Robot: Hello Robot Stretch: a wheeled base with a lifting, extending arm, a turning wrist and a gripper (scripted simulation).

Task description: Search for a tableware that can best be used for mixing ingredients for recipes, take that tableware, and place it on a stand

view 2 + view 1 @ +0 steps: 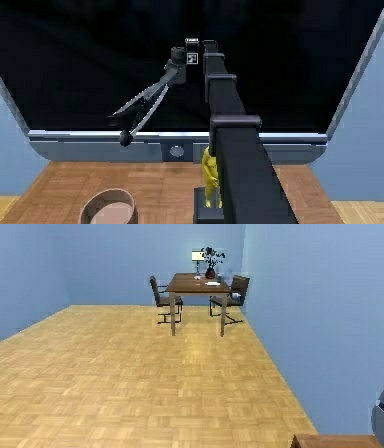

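Note:
A round brown bowl (108, 208) with a pale inside rests on a wooden stand top (300, 182) at the arm side view's lower left. The dark arm bar (235, 130) rises from the bottom edge over that surface. At its far end, left of the white marker squares, the gripper (122, 126) points its thin fingers (145, 103) down and to the left, in front of a large dark television screen (70, 60). I cannot tell whether it holds anything. The bowl lies below the fingertips and apart from them in the picture.
A yellow object (210, 170) stands on the stand beside the arm. In the forward view, a wooden table (198, 284) with two chairs (164, 302), a vase of dark plants (210, 264) and a lamp sits far off by the blue walls. Parquet floor (140, 374) stretches between.

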